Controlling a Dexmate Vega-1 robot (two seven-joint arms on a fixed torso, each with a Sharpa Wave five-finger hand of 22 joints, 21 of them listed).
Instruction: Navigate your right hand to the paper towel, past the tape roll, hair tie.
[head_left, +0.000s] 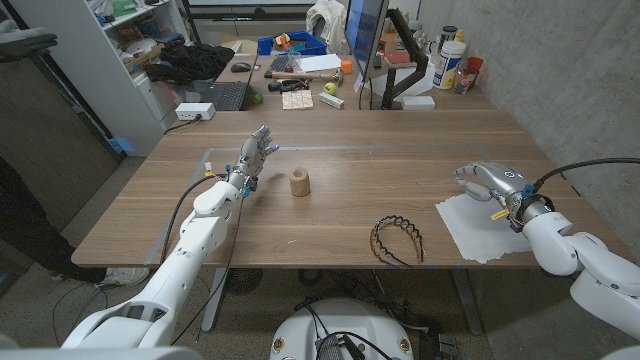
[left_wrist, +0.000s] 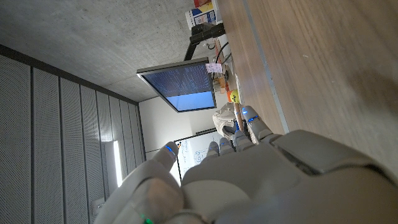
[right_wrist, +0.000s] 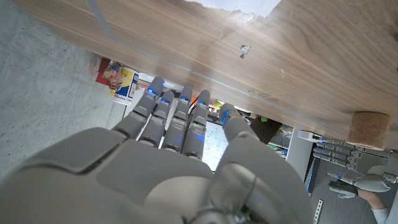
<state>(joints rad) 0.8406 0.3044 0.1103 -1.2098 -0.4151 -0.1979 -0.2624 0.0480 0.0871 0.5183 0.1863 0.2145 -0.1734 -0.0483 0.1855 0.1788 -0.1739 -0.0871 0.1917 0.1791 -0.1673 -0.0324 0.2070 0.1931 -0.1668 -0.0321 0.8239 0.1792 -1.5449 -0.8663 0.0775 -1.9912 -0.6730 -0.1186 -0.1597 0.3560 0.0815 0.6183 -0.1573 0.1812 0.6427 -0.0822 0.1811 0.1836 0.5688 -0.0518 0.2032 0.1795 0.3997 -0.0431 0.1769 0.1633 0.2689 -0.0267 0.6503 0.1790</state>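
The paper towel (head_left: 482, 227) lies flat on the table (head_left: 350, 175) near its front right corner, one edge reaching the table's front edge. The right hand (head_left: 492, 182) is positioned at the towel's far edge, above it, not touching it. Its fingers (right_wrist: 166, 111) extend forward, close together, holding nothing.

The hair tie, a dark scalloped hoop (head_left: 396, 240), lies on the table just left of the towel, apart from it. The tape roll, a short brown cylinder (head_left: 299, 182), stands upright near the table's centre, well apart from the towel; it also appears in the right wrist view (right_wrist: 371, 129).

The left hand (head_left: 253, 156) is raised near the tape roll, on its left, not touching it. Its fingers (head_left: 262, 142) are spread and extended, holding nothing.
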